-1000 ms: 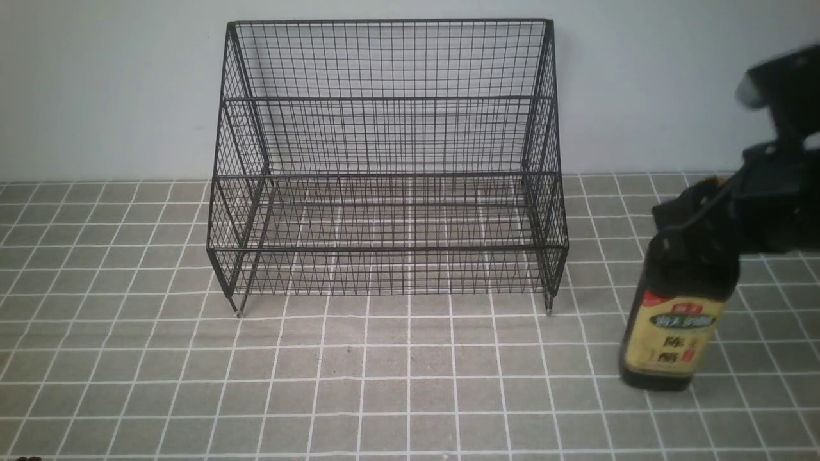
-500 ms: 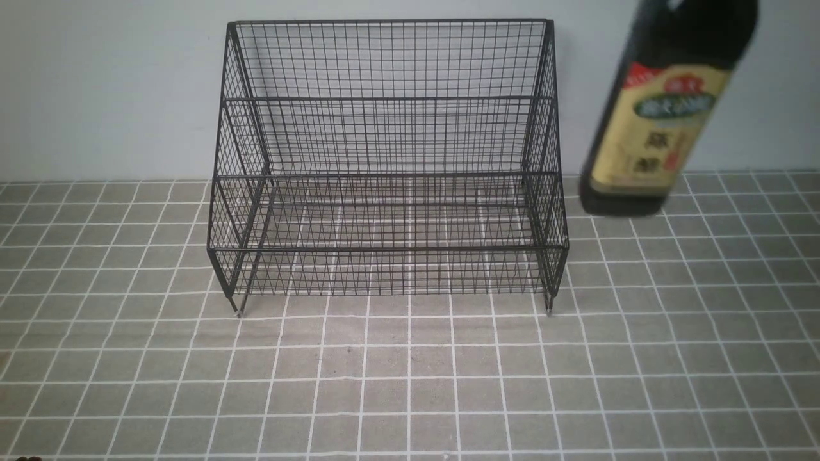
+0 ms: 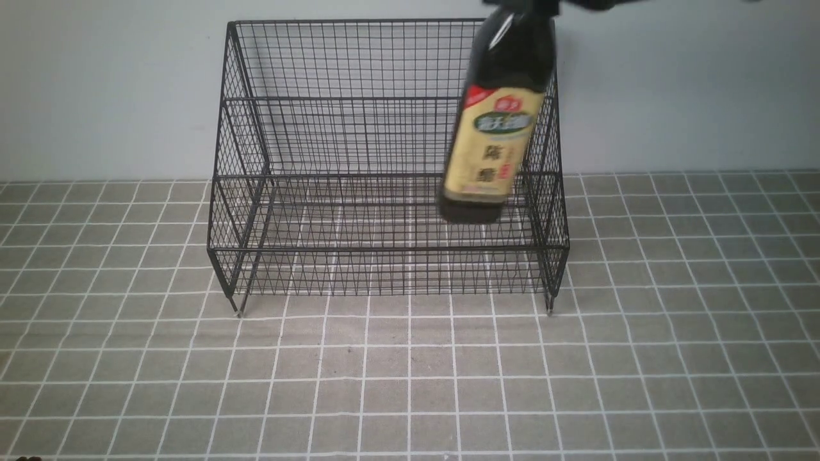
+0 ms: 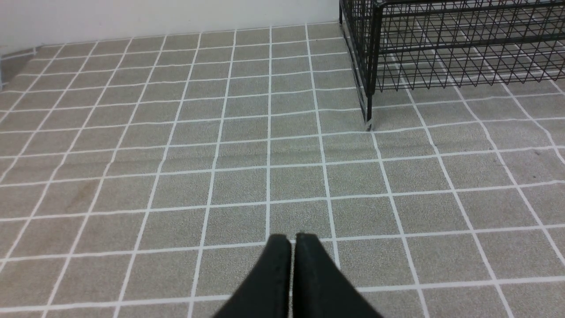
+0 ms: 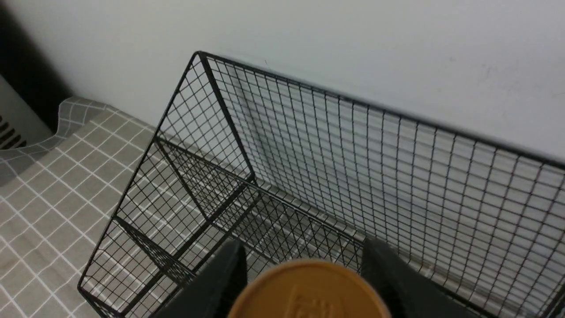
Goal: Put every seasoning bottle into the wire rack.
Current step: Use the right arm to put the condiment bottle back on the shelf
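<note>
Seasoning bottle (image 3: 492, 150) near-upright, cap up, apparently tight between right jaws; left jaws together.

Before me lies a grey-beige tablecloth (image 3: 410, 384) printed with white grid lines. It is faintly rippled in places and has one small dark speck (image 3: 349, 350) on it. A plain pale wall (image 3: 96, 96) stands behind. Past the cloth's edge by that wall I see a grey slotted panel (image 5: 11, 130) and a dark gap (image 5: 26, 66).

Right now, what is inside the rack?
Nothing stands on either tier of the rack; only the tiled cloth shows through its mesh. The bottle hangs at its right side, seemingly not set down. The strip of mesh behind the bottle is covered.
</note>
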Controlling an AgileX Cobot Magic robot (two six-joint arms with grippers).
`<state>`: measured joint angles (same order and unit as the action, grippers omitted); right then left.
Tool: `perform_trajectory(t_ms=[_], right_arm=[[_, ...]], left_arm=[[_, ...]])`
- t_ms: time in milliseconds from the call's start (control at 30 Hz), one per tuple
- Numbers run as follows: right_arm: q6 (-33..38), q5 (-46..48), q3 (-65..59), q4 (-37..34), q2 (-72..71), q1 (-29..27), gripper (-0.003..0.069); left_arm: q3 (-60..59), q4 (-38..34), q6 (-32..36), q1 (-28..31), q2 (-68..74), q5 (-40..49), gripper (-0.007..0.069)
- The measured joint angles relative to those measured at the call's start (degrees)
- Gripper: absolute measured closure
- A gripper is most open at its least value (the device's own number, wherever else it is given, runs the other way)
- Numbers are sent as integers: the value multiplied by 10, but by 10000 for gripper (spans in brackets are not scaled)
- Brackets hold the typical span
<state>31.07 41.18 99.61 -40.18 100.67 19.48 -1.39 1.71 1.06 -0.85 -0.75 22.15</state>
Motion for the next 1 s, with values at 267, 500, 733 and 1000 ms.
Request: perform_trajectory(t_ms=[267,500,733,1000], right_arm=[[36,28,1,0,61,1,345],[43,29,7,16,77,24,345],[18,29,8,37,77,35,270],[-9,38,8,94,36,35,173]], left_arm=[[0,0,0,0,0,0,631],[0,0,0,0,0,0,631],[0,0,0,0,0,0,631],[0,0,0,0,0,0,631]])
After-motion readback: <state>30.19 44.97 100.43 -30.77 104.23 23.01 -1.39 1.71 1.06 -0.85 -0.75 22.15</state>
